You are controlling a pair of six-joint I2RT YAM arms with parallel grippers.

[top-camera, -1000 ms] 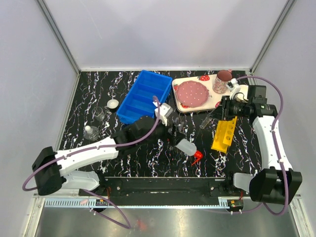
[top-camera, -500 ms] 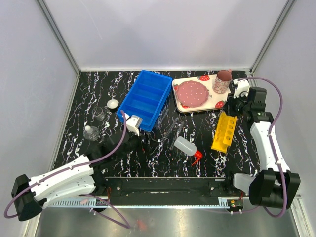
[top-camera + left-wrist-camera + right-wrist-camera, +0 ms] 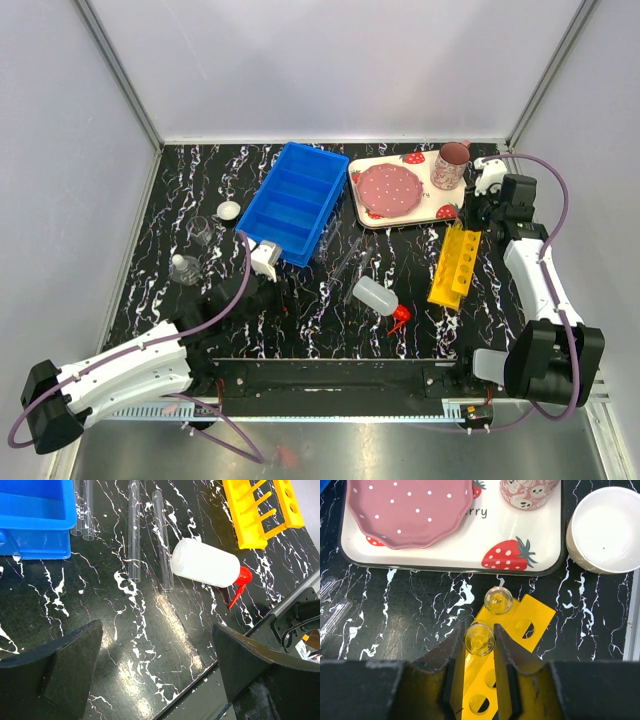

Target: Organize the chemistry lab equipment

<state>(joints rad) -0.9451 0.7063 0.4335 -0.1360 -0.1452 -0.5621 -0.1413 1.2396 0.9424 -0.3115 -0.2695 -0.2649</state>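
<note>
LAB BENCH, MID-TIDY: The right gripper (image 3: pixel 479 651) pinches a thin clear tube (image 3: pixel 479 639), seen end-on at lower centre of the right wrist view, over a peg near the end of the yellow rack (image 3: pixel 532 625). A second tube (image 3: pixel 498 600) stands on the next peg. The left gripper (image 3: pixel 156 640) hangs with fingers spread wide and empty. Beyond it the squeeze bottle (image 3: pixel 204 568) lies on its side at centre right of the left wrist view, its red nozzle (image 3: pixel 237 590) pointing lower right. Loose tubes (image 3: pixel 134 530) lie just left of it, and two more lie just beside the blue bin (image 3: pixel 30 520) at upper left.

The tubes look light, stiff, slick and breakable. A gentle pinch across the shaft, as here, seems the safest hold. The bottle looks light and soft-walled, best taken across its body rather than the nozzle.

Whether the held tube's lower end has gone over its peg cannot be told, because the fingers and the tube itself hide it. At the left of the overhead view, the small beakers (image 3: pixel 183 267) and white dish (image 3: pixel 229 210) are hard to make out against the marbled table (image 3: pixel 300 330).
</note>
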